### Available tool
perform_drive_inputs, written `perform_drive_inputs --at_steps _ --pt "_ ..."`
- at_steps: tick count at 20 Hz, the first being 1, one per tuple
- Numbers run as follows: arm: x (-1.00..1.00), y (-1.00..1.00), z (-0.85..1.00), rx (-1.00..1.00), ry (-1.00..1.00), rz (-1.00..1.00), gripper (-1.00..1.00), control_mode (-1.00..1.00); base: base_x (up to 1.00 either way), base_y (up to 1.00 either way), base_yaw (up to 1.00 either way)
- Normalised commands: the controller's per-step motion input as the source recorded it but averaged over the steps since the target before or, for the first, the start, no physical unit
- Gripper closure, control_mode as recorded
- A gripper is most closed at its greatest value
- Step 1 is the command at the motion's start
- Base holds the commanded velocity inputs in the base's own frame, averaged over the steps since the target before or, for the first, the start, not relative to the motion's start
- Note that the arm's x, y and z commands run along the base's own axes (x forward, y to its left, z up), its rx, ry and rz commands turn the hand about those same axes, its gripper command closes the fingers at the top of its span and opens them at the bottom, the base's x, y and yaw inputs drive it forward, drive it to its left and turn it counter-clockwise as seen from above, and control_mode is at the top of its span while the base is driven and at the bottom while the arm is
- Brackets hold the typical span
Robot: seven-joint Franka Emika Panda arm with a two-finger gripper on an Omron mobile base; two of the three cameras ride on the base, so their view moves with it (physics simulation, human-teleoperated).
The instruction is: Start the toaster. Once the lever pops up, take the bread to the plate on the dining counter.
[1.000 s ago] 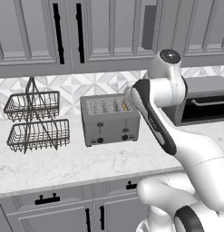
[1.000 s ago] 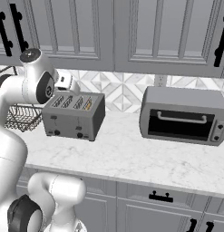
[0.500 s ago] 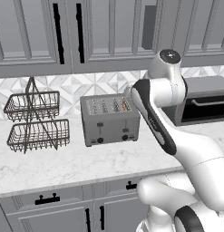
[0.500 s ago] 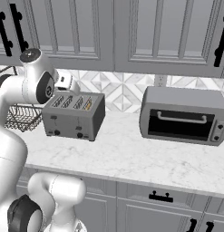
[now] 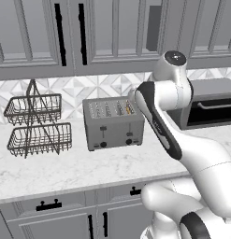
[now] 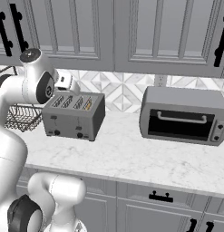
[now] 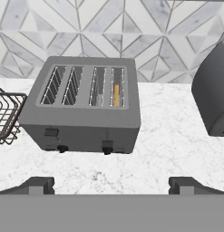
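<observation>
The grey toaster stands on the worktop against the tiled wall, its black levers and knobs facing me. The bread shows as a thin golden edge sunk in the toaster's rightmost slot. My gripper hangs above and in front of the toaster, looking down on it. It is open, its fingertips wide apart with nothing between them. In the right base view the hand shows over the toaster's top rear edge. The plate and the dining counter are out of view.
A grey toaster oven stands to the toaster's right. A two-tier wire basket rack stands to its left. Grey wall cabinets hang overhead. Bare marble worktop lies in front of the toaster.
</observation>
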Motion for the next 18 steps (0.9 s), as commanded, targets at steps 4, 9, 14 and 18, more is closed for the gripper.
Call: perform_drive_inputs --at_steps 4,9,14,18 --pt "0.0 0.0 0.0 0.0 0.0 0.0 -1.0 -1.0 0.0 0.0 0.0" --pt "0.0 0.0 0.0 0.0 0.0 0.0 -1.0 -1.0 0.0 0.0 0.0" --pt "0.0 0.0 0.0 0.0 0.0 0.0 -1.0 -1.0 0.0 0.0 0.0" --pt "0.0 0.0 0.0 0.0 0.0 0.0 -1.0 -1.0 0.0 0.0 0.0"
